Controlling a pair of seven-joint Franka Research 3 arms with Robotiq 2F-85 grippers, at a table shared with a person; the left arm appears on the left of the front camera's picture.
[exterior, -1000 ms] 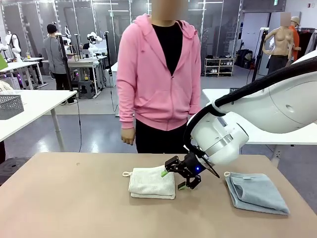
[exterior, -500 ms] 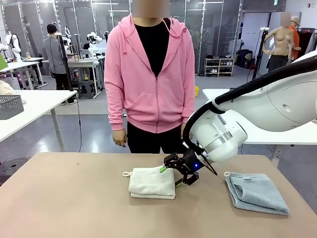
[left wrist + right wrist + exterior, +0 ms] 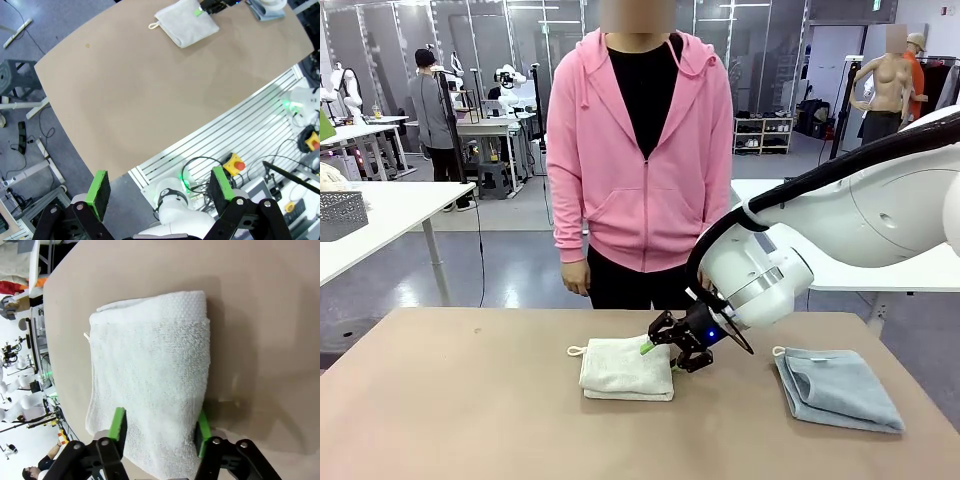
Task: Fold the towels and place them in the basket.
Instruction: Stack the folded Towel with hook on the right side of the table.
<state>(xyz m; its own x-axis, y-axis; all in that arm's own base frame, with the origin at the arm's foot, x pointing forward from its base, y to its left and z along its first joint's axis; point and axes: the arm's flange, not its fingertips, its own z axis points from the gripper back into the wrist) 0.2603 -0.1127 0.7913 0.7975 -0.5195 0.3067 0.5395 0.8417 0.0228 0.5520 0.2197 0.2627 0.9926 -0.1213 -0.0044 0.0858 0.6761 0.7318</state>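
Cream-white terry towel (image 3: 626,368), folded to a thick rectangle with a small loop at its left corner, lies mid-tabletop (image 3: 470,420); looped pile is coarse and nubbly in the right wrist view. Right tool (image 3: 672,354) sits at the towel's right edge, its 2 green pads straddling that folded edge, 1 over the cloth and 1 at the outer side; whether they clamp it yet, cannot tell. Light blue towel (image 3: 840,390), softer-looking, folded loosely with a curved flap on top, lies well apart toward the right end. Left tool (image 3: 160,192) hangs high above the tabletop's near edge, pads wide apart, nothing between them. Person in pink hoodie (image 3: 642,150) stands at the far side.
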